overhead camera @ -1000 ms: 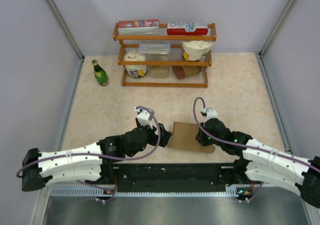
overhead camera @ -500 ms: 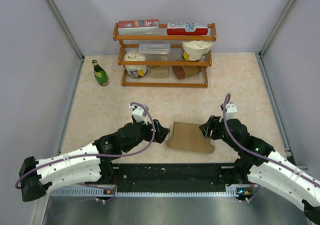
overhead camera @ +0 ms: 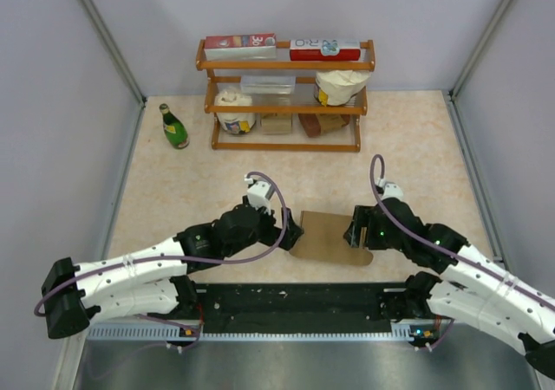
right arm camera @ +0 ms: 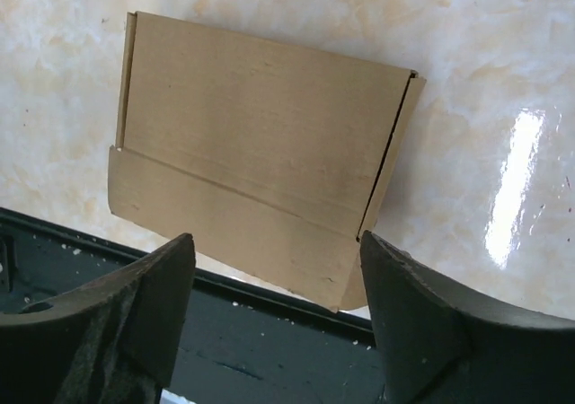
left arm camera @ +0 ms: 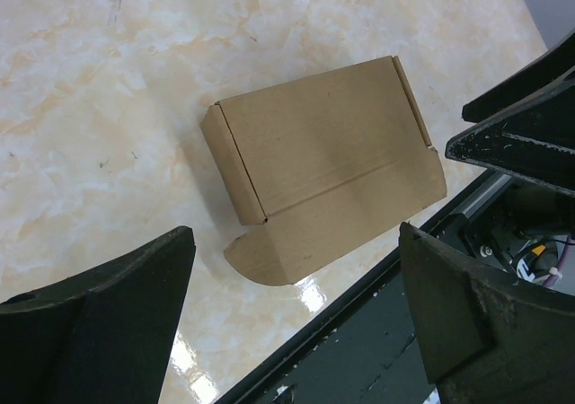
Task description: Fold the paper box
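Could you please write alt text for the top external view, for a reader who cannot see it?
A brown paper box lies on the marbled table between the left gripper and right gripper, both open and holding nothing. Behind stand a wooden shelf of packages and a green bottle.

You'll find the paper box (overhead camera: 328, 237) lying on the table (overhead camera: 173, 191) at lower centre of the top view. The left gripper (overhead camera: 292, 231) is just beside its left edge and the right gripper (overhead camera: 352, 232) at its right edge. Behind, at upper centre, stands the shelf rack (overhead camera: 286, 95), with the bottle (overhead camera: 173, 126) to its left.
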Available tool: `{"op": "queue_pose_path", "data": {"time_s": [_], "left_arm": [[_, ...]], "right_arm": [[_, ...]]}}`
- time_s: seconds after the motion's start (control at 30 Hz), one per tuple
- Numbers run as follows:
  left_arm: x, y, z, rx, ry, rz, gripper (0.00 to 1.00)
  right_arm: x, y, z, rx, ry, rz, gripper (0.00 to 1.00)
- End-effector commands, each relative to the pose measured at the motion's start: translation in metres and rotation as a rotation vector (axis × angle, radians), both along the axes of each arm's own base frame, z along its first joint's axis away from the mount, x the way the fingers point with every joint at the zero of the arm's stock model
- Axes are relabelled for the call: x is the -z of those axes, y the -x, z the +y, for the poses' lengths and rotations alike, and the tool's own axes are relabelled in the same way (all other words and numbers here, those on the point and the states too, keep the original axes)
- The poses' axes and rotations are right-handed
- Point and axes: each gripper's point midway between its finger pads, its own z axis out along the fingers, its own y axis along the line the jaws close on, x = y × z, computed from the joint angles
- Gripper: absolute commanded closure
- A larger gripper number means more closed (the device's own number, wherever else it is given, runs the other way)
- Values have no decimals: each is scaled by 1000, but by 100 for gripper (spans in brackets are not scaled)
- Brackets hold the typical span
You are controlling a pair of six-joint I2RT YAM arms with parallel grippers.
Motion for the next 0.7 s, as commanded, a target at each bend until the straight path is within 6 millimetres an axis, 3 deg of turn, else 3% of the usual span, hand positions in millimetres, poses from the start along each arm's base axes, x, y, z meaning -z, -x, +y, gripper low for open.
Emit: {"op": "queue_pose_path", "data": {"time_s": [0.0, 0.07, 0.17, 0.3, 0.43, 0.57, 0.67], "left_arm": [[-9, 2, -7, 20, 47, 2, 1], [-5, 2, -5, 12, 53, 6, 1], [-2, 1, -3, 4, 51, 6, 1], [2, 0, -3, -1, 43, 15, 1], [4, -1, -3, 5, 39, 21, 1], [6, -12, 0, -5, 29, 36, 1], [12, -25, 2, -20, 37, 78, 10]], "right_arm": [[-16, -5, -6, 92, -75, -46, 24], [-24, -8, -11, 79, -91, -132, 16], [-30, -8, -22, 125, -115, -171, 14], [-33, -5, -10, 116, -158, -113, 1], [-32, -12, -13, 164, -170, -143, 1], [-18, -16, -31, 262, -65, -96, 23], [-9, -17, -36, 307, -16, -53, 41]]}}
